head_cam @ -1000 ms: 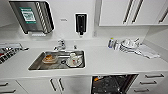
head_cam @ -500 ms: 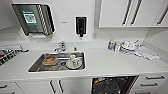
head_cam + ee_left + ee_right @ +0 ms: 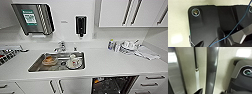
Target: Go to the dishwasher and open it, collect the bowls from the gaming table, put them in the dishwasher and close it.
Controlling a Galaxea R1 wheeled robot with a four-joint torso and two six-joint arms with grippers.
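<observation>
I'm looking down on a white kitchenette counter point(image 3: 107, 62) against a white wall, with a stainless-steel sink point(image 3: 37, 66) let into it holding used dishes, a chrome tap point(image 3: 60, 46) behind it, a steel paper-towel dispenser point(image 3: 33, 18) and a black soap dispenser point(image 3: 81, 25) on the wall, and a heap of crockery and papers point(image 3: 130, 46) off to the right. Below the counter edge, right of the sink, the built-in dishwasher point(image 3: 112, 85) shows as a dark opening with racks inside — I judge its door already open, with something orange just at the upper left of the cavity, too blurred to name. The bowls and the gaming table are not in front of me here. In the right wrist view a dark grey vertical bar point(image 3: 211, 69) runs close past the camera against pale panelling; whether it is a handle I cannot tell. I cannot tell how either gripper's fingers stand. As for handling, I'd expect the dishwasher door to be heavy, stiff and hinged low, best taken at its bar handle, and the racks to slide — small bowls would be light, smooth and best pinched at the rim.
</observation>
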